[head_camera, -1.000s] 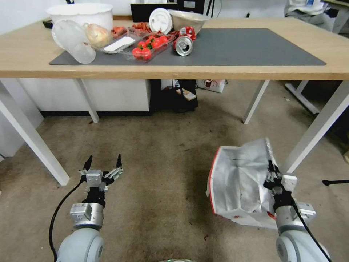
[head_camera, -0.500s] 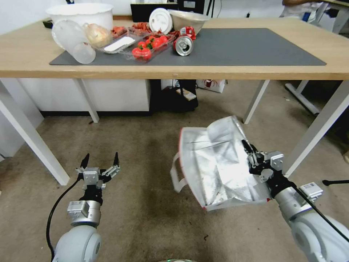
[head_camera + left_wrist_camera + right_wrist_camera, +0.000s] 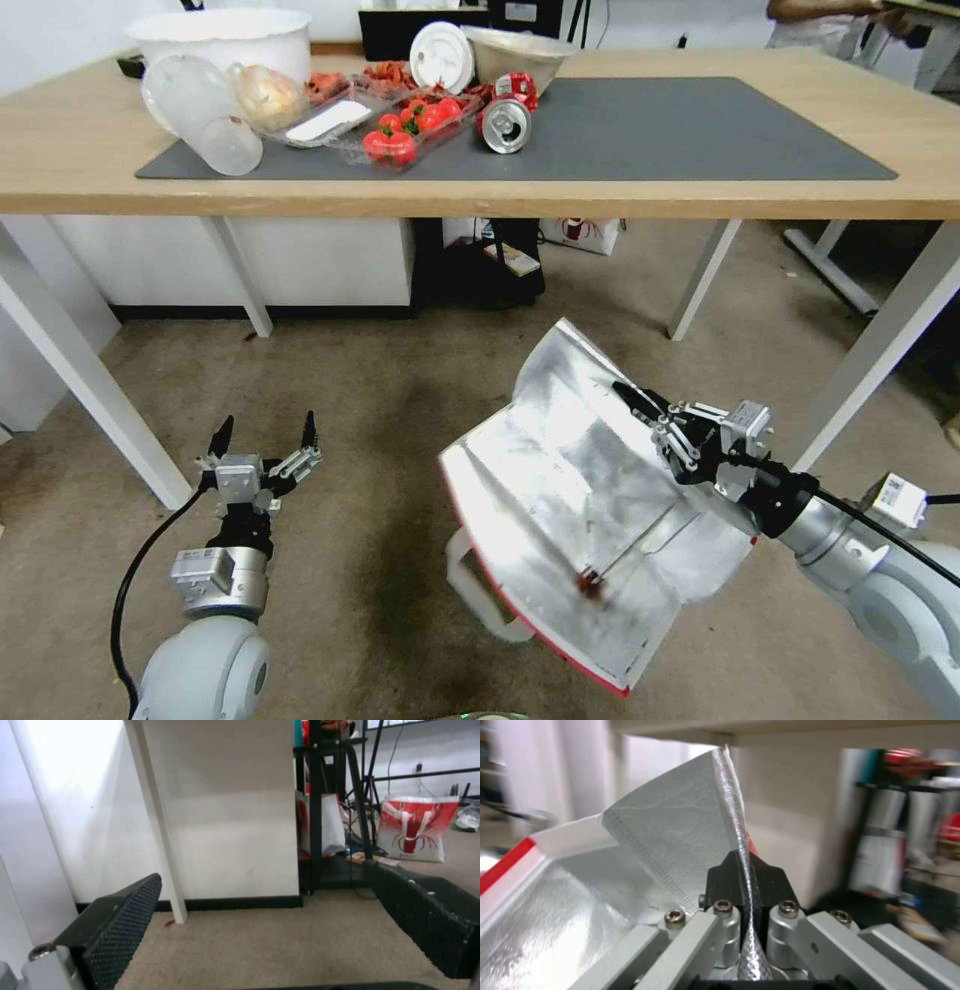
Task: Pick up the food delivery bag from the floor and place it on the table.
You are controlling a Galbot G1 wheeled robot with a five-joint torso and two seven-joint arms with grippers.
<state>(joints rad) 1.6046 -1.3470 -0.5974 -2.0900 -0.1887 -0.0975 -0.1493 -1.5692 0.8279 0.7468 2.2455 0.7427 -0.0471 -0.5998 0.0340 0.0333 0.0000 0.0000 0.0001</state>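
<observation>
The food delivery bag [image 3: 575, 500] hangs tilted above the floor [image 3: 400, 420], its silver foil lining facing up and a white strap handle dangling below it. My right gripper [image 3: 640, 405] is shut on the bag's upper rim; the right wrist view has the foil edge [image 3: 730, 806] pinched between the black fingertips [image 3: 721, 881]. My left gripper [image 3: 263, 440] is open low at the left, over bare carpet, its black pads [image 3: 125, 915] wide apart. The table [image 3: 80, 140] with its dark grey mat [image 3: 680, 125] stands ahead, above the bag.
On the mat's left part lie a white bowl [image 3: 225, 40], a clear cup [image 3: 200, 115], a tomato tray [image 3: 405, 125], a can [image 3: 505, 122] and a metal bowl [image 3: 515, 50]. White table legs [image 3: 880, 345] flank the bag. Another red-and-white bag [image 3: 412, 828] stands beyond the table.
My right gripper has lifted the bag off the carpet and swung it left and forward, tipping it so the lining faces up. The left arm has drifted slightly up and left.
</observation>
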